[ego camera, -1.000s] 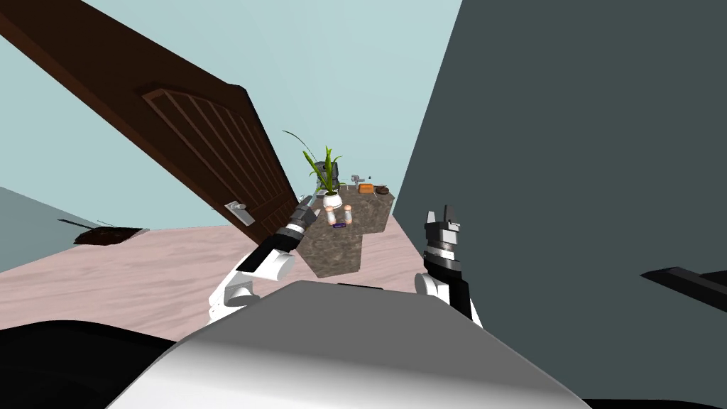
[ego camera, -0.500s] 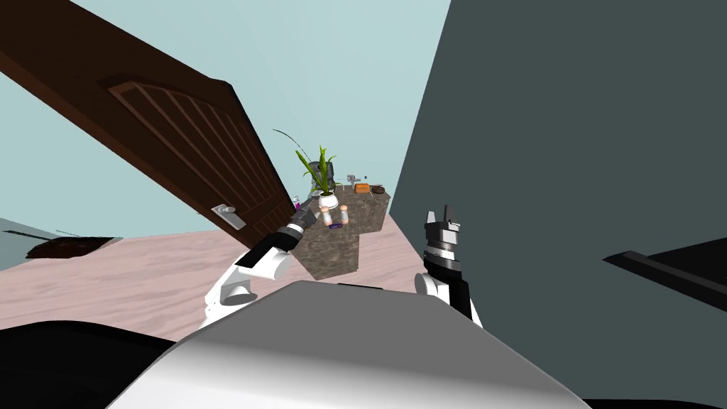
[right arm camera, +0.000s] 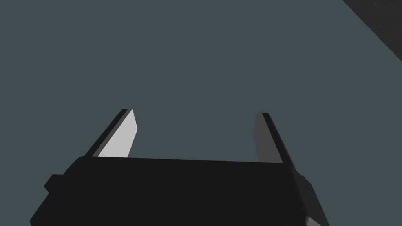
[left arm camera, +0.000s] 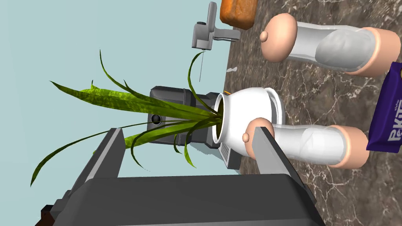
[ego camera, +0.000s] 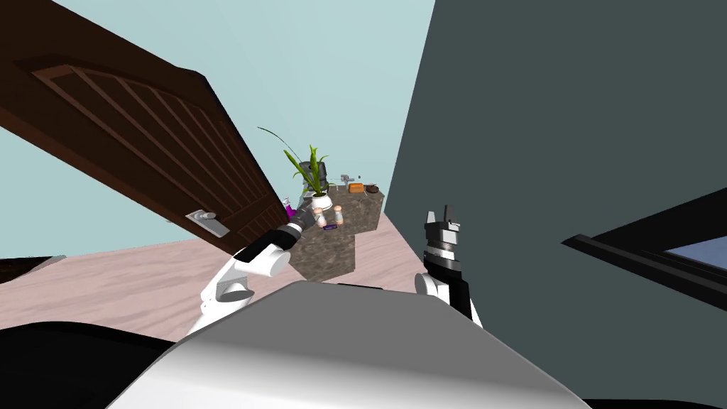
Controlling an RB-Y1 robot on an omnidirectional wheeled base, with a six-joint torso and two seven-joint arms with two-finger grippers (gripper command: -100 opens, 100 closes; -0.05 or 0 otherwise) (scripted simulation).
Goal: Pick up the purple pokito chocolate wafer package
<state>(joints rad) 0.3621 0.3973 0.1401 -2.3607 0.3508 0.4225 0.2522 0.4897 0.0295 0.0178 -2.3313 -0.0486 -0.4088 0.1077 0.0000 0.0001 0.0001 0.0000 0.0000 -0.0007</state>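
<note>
The purple wafer package (left arm camera: 388, 112) lies flat on a dark marbled counter (left arm camera: 314, 90), in front of two clear shakers with peach caps (left arm camera: 310, 143) (left arm camera: 329, 41). In the head view it is a small purple patch (ego camera: 329, 227). My left gripper (left arm camera: 188, 135) is open, short of the counter's edge, with the white plant pot (left arm camera: 245, 117) straight ahead between its fingers and the package off to one side. The left gripper (ego camera: 307, 211) reaches toward the counter's near corner. My right gripper (right arm camera: 194, 119) is open, raised by my chest (ego camera: 443, 215) and facing a dark grey wall.
A brown panelled door (ego camera: 156, 149) stands open close to my left arm. A dark grey wall (ego camera: 568, 142) bounds the right side. The counter also holds a leafy plant (left arm camera: 129, 110), a dark grey appliance (left arm camera: 172, 113), an orange loaf (left arm camera: 237, 11) and a grey tap (left arm camera: 208, 29).
My head view has swung, shifting the door, counter and wall leftward. My left arm has shifted slightly to the left. The right gripper stays as it was.
</note>
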